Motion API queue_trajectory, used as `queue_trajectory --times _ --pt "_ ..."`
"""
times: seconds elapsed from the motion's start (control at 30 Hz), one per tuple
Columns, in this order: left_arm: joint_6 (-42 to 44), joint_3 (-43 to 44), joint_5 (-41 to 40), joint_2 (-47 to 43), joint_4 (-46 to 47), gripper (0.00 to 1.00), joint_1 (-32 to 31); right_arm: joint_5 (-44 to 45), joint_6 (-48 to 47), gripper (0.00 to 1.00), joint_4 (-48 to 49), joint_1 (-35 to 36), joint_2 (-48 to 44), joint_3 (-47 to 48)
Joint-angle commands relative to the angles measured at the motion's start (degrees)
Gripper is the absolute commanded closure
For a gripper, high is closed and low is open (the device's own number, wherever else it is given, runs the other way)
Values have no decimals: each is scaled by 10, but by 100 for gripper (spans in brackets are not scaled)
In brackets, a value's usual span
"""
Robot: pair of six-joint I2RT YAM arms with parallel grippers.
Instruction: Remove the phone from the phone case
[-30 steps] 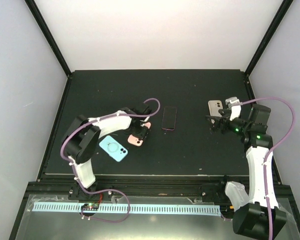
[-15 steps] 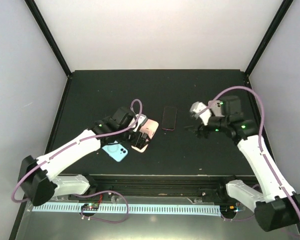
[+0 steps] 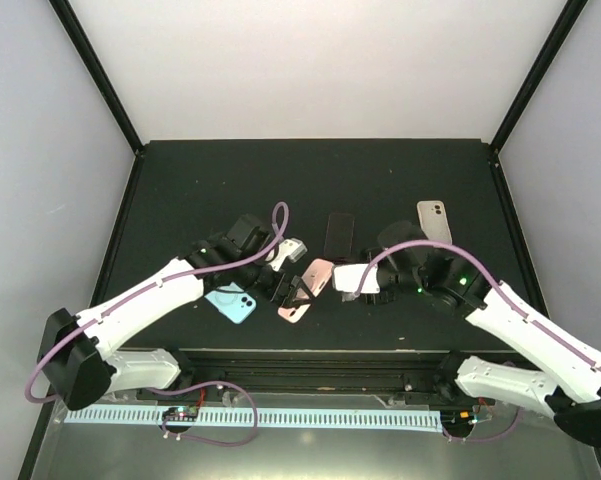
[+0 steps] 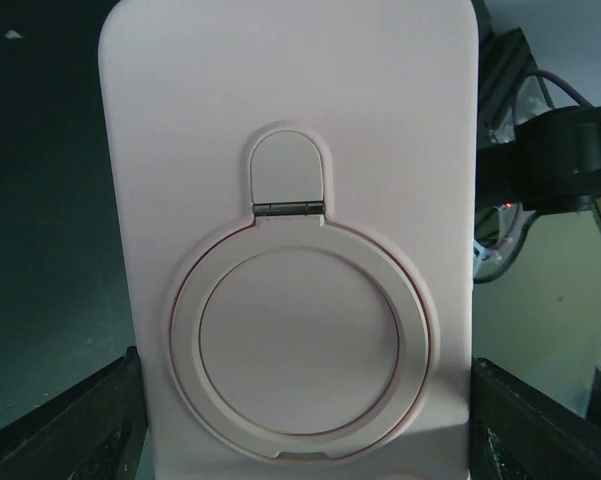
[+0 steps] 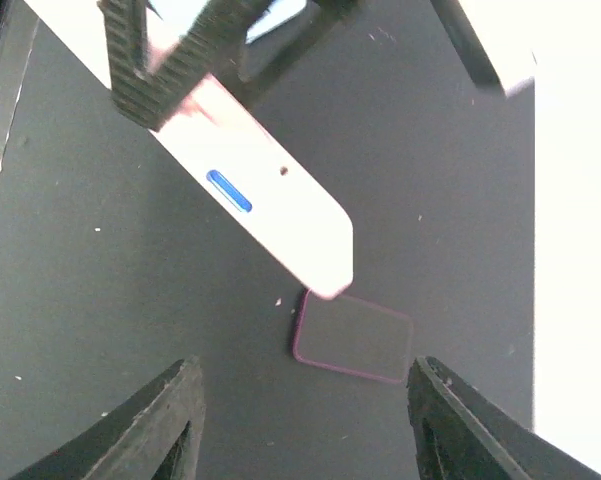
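Observation:
My left gripper (image 3: 292, 287) is shut on a pink phone case (image 3: 306, 288) and holds it tilted above the table. In the left wrist view the case's back (image 4: 290, 200) with its round ring holder fills the frame between my two fingers (image 4: 80, 430). The phone is hidden behind that back. My right gripper (image 3: 334, 279) is just right of the case, open. From the right wrist, the case's side edge (image 5: 265, 205) with a blue button hangs ahead of the right gripper (image 5: 305, 368), not between its fingers (image 5: 170, 425).
A dark handset with a magenta rim (image 3: 338, 235) lies flat behind the two grippers and shows under the right gripper (image 5: 355, 335). A light blue case (image 3: 230, 301) lies left of the pink one. A beige case (image 3: 433, 220) lies at the back right.
My left arm has carried the pink case to the right, off the table. My right arm has swung left from the beige case to the pink one, with its jaws narrowing.

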Motion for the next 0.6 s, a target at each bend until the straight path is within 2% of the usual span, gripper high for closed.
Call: queue_trajectory --times 0.0,0.27,0.57 --pt "-5 42 69 5 6 39 -2 106 -74 45 -4 72 19 21" --pt "7 56 86 25 -21 39 -12 143 -91 50 -19 152 61 47" --pt "32 63 98 38 -40 40 -20 190 -116 58 -45 189 105 60"
